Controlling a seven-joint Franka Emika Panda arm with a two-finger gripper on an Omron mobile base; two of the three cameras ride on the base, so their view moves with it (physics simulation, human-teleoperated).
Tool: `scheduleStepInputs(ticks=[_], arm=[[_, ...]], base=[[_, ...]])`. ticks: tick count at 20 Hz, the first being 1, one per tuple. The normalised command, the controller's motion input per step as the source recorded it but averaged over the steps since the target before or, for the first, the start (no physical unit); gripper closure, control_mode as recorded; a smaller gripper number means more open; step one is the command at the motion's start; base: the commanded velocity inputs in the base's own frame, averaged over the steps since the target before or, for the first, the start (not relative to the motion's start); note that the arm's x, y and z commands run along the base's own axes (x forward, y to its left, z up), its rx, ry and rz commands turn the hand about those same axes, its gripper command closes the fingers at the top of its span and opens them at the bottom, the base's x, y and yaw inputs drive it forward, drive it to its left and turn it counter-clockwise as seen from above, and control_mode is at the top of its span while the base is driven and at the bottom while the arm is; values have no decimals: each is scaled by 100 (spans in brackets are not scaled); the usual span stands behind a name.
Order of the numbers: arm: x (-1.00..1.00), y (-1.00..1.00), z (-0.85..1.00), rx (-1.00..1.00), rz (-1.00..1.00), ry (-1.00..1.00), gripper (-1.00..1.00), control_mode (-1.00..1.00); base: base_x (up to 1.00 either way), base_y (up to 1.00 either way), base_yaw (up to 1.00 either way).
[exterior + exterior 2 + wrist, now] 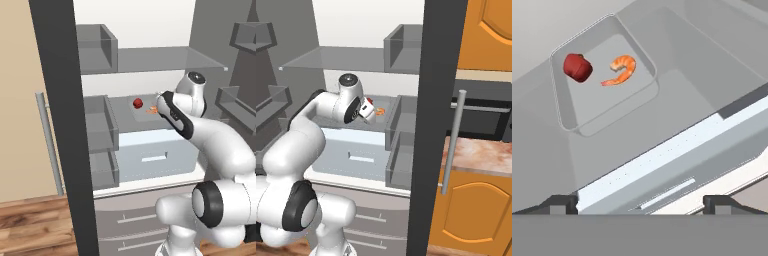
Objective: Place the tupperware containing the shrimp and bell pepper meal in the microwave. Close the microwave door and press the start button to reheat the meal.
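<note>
Room: open fridge (150,60) with grey shelves, a pale drawer (155,155) below, door bins (100,130) at the side; wood floor (30,225).
Shelf (677,100): flat grey, carries the tupperware (572,120).
Tupperware: holds a red pepper (577,67) and a shrimp (620,69), side by side, apart.
Pincer (640,202): tips wide apart, clamped on nothing, well short of the tupperware.

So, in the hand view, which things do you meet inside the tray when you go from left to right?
Left rim of the tupperware → red bell pepper → shrimp → right rim of the tray.
</note>
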Motion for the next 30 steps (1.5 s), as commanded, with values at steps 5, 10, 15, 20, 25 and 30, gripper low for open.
scheduleStepInputs(ticks=[5,10,15,20,25,30], arm=[[39,0,-11,1,0,0,-100,-100],[42,0,-21,0,0,0,-100,-100],[43,0,-25,0,0,0,-100,-100],[44,3,-26,0,0,2,-100,-100],[41,6,-27,0,0,2,-100,-100],[38,8,-25,0,0,1,-100,-100]], base=[[0,0,0],[0,0,0],[0,0,0],[0,0,0],[0,0,0],[0,0,0]])
